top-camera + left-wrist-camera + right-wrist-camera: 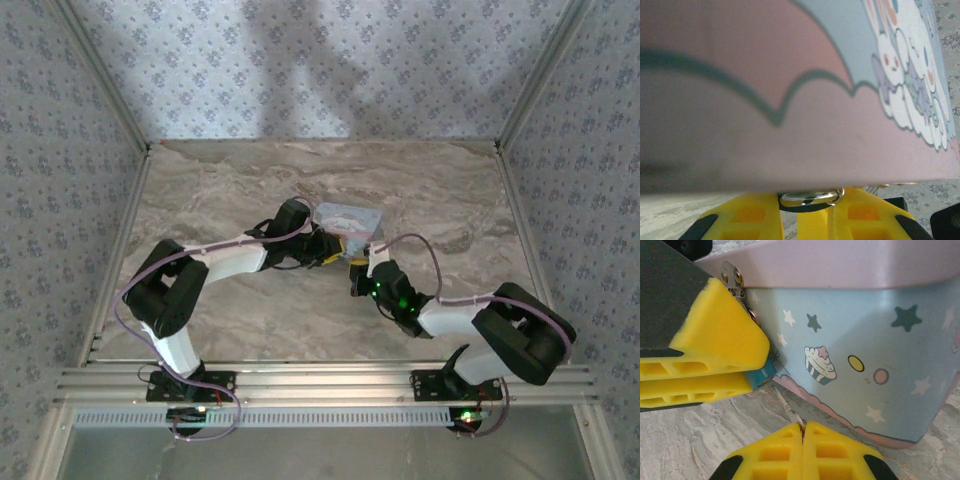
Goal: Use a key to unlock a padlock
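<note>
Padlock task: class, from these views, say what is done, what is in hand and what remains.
Done: left gripper holds the padlock at the box; right gripper pinches the key. In hand: key tip aimed near the padlock. Left: inserting, turning, freeing the shackle.

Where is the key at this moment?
In the right wrist view the key is low in the centre, pinched in the shut right gripper, its tip close to the teal padlock beside the blue box.

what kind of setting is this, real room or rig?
Probably a staged robot test cell, not a real room: wallpapered panel walls, a marble-look tabletop, and an aluminium rail along the near edge.
</note>
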Tool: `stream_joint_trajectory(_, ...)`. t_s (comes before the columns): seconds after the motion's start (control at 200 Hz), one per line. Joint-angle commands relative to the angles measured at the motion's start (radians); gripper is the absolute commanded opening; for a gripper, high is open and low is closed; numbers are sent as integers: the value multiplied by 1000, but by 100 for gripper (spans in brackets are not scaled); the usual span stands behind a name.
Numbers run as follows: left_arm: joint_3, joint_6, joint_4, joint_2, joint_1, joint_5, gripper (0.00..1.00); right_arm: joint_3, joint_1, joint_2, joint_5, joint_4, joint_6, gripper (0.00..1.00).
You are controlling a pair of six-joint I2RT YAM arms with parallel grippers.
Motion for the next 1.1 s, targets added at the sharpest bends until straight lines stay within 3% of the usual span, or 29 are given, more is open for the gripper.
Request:
stream_joint_trajectory(0.0, -6, -25, 39, -1, -6, 12, 5, -16, -5, -22, 31, 6, 15, 0)
stream_joint_trajectory(1.094, -5, -31, 38, 6, -8, 18, 3, 11, -5, 27, 2, 91, -10, 0)
